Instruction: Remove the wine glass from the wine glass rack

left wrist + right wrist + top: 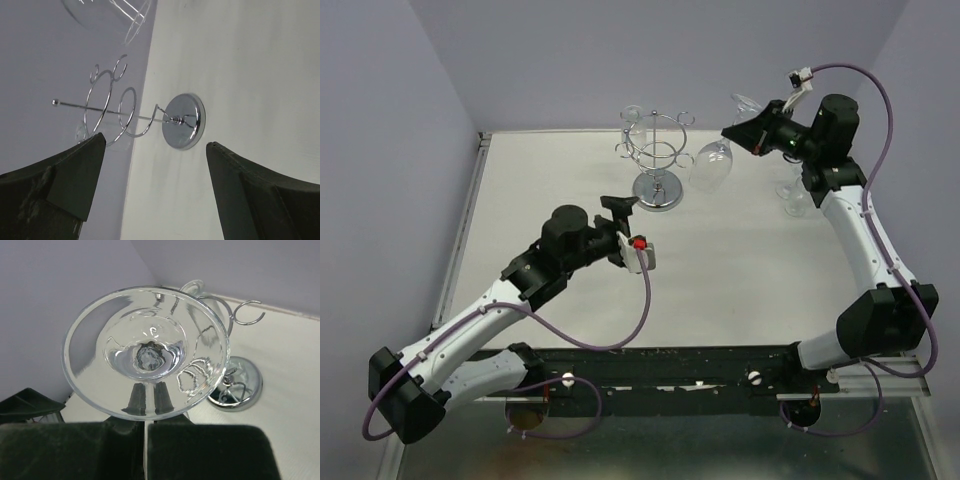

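Note:
The chrome wine glass rack (658, 160) stands at the back middle of the table on its round mirrored base. It also shows in the left wrist view (182, 121) and the right wrist view (237, 385). My right gripper (738, 130) is shut on the stem of a clear wine glass (711, 165). It holds the glass tilted in the air just right of the rack, bowl down-left, foot up-right. In the right wrist view the glass's foot (145, 352) fills the frame above my gripper (151, 400). My left gripper (625, 225) is open and empty, short of the rack's base (155, 142).
A second clear glass (795, 195) stands on the table at the right, under my right arm. The back wall stands behind the rack. The held glass's bowl (107, 12) shows at the top of the left wrist view.

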You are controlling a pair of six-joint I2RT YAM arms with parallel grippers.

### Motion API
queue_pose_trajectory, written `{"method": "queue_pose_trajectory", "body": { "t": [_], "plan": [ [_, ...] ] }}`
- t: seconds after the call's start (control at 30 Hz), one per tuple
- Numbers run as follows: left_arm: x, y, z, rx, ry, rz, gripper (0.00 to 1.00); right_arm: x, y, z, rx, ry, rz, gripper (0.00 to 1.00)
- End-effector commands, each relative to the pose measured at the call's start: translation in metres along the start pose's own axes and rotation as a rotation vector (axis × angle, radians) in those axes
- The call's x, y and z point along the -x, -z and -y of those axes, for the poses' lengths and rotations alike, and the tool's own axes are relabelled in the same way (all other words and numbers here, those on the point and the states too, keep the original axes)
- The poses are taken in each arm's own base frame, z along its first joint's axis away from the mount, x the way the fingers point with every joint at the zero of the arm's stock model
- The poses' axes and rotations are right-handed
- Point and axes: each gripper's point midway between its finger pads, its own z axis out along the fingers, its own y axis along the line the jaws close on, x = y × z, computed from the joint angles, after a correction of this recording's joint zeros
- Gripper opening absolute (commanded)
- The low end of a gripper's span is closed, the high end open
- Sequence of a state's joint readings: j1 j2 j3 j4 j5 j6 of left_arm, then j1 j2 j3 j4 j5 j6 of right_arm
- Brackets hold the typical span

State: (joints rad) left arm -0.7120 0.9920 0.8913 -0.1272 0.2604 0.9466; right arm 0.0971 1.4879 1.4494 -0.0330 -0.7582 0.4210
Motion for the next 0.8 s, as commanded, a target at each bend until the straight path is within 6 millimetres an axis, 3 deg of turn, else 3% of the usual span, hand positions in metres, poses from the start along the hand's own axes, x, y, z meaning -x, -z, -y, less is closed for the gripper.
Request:
{"method": "queue_pose_trajectory", "body": {
  "t": [0.0, 0.13, 0.33, 0.47, 0.77],
  "plan": [
    [0.018, -0.010, 0.003, 0.085, -0.209, 0.066, 0.99, -0.025, 0.012, -0.024, 0.080, -0.154, -0.094, 0.01],
    [0.028, -0.026, 0.013, 0.089, -0.355, 0.113, 0.99, -0.054, 0.006, -0.026, 0.150, -0.363, -0.205, 0.01],
    [0.052, -0.051, 0.021, 0.135, -0.509, 0.184, 0.99, -0.073, 0.006, -0.019, 0.103, -0.562, -0.245, 0.01],
    [0.056, -0.068, 0.038, 0.105, -0.589, 0.210, 0.99, -0.078, 0.003, -0.020, 0.110, -0.676, -0.283, 0.01],
    [0.054, -0.084, 0.043, 0.154, -0.619, 0.177, 0.99, -0.105, 0.003, -0.012, 0.078, -0.836, -0.345, 0.01]
  ]
}}
